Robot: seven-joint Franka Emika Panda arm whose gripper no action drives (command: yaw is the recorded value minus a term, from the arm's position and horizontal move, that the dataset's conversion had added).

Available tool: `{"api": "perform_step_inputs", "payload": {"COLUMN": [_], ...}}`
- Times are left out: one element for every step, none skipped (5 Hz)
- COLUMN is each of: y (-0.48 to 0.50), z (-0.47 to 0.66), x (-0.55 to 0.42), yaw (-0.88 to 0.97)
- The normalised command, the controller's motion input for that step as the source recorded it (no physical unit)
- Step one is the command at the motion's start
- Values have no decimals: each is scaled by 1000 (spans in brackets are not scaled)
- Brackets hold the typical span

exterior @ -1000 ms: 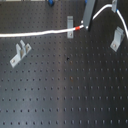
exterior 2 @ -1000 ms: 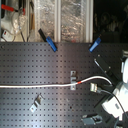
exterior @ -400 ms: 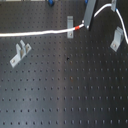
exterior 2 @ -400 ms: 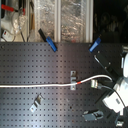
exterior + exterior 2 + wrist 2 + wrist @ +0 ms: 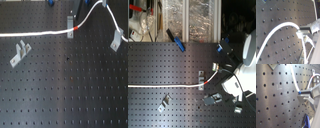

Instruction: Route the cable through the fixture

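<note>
The white cable point(image 5: 40, 34) runs along the black perforated board point(image 5: 65, 90) from the first exterior view's left edge to a small upright metal bracket point(image 5: 70, 21), where its red band point(image 5: 75, 30) sits just on the far side of the bracket. From there the cord lifts off the board and arcs up toward the first exterior view's top right, then drops again beside a second bracket point(image 5: 117, 39). A third bracket point(image 5: 19, 53) stands alone below the cord's straight stretch, apart from it.

In the second exterior view the same cable point(image 5: 163, 85) lies flat across the board, passes the middle bracket point(image 5: 202, 79), and curves up toward the robot arm point(image 5: 248, 55). So the cord's long axis is along the board up to that bracket, and the free, raised part bends toward the gripper's side.

In the first wrist view the cable point(image 5: 294, 81) comes straight down to the gripper point(image 5: 306, 95), and the second wrist view shows the cable point(image 5: 278, 28) sweeping in an arc to the gripper point(image 5: 304, 35). The cord seems to run on past the fingers, so I'd judge they are pinched on it, though the contact itself is too blurred to be sure.

The next move, I'd guess, turns on carrying that raised loop toward the second bracket.
</note>
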Motion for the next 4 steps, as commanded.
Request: {"api": "perform_step_inputs", "payload": {"y": [23, 27, 599, 11], "z": [0, 0, 142, 0], "x": [-17, -21, -512, 17], "yaw": [14, 0, 460, 0]}}
